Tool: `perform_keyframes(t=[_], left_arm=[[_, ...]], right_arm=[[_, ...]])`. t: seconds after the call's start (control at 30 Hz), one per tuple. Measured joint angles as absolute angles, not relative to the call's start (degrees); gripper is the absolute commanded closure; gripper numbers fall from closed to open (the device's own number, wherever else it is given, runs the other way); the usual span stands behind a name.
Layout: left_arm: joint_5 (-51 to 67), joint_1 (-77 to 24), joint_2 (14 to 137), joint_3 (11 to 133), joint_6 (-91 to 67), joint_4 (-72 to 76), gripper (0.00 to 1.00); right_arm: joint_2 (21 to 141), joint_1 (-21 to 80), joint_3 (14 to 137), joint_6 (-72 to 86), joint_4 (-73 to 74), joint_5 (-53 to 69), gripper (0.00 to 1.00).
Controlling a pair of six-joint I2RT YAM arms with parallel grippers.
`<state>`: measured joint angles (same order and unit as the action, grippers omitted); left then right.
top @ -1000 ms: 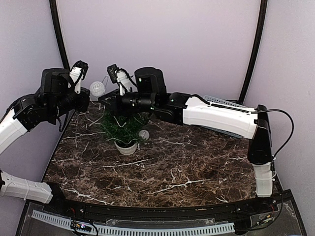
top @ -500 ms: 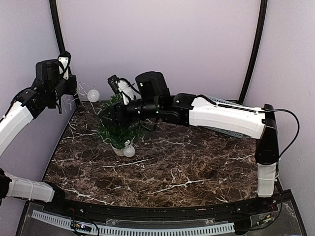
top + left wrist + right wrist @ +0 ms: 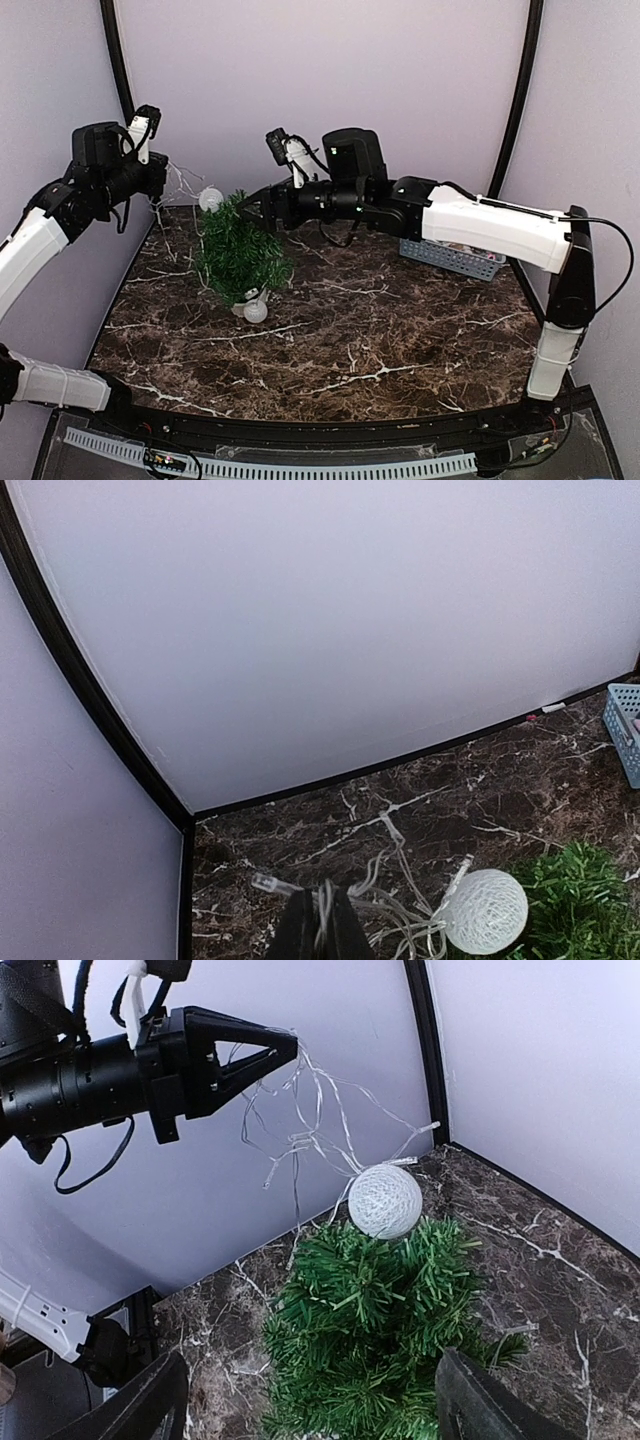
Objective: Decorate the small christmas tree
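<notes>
The small christmas tree (image 3: 240,255) stands in its white pot (image 3: 243,306) at the table's left back, and its bushy top fills the right wrist view (image 3: 370,1330). A string of thin wire lights runs from my left gripper (image 3: 158,186) to the tree. My left gripper (image 3: 325,898) is shut on the wire strands (image 3: 400,905). One white woven ball (image 3: 210,198) (image 3: 385,1200) (image 3: 485,912) rests at the treetop. A second ball (image 3: 256,312) lies by the pot. My right gripper (image 3: 258,206) (image 3: 312,1385) hovers open just right of the treetop, holding nothing.
A light blue basket (image 3: 455,257) (image 3: 625,725) sits at the back right, partly behind my right arm. The enclosure walls and black corner post (image 3: 100,720) stand close behind the tree. Dark marble table (image 3: 380,340) stretches in front.
My right gripper opened and drew back right from the tree. One ball dropped from the tree's right side to beside the pot. My left arm pulled the wire left and up.
</notes>
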<state>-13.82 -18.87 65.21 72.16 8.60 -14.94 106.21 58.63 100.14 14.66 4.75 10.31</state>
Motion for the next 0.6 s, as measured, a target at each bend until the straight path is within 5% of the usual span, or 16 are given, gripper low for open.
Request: perform_keyframes(t=[0.33, 0.6], left_arm=[[-10.0, -18.9, 57.0, 70.0, -1.3, -25.9, 0.98], [0.7, -18.9, 49.7, 62.9, -13.4, -40.4, 0.71]], right_arm=[[106.2, 58.6, 97.4, 14.7, 3.9, 10.5, 0.13], [102.9, 58.6, 91.1, 15.4, 3.9, 10.3, 0.13]])
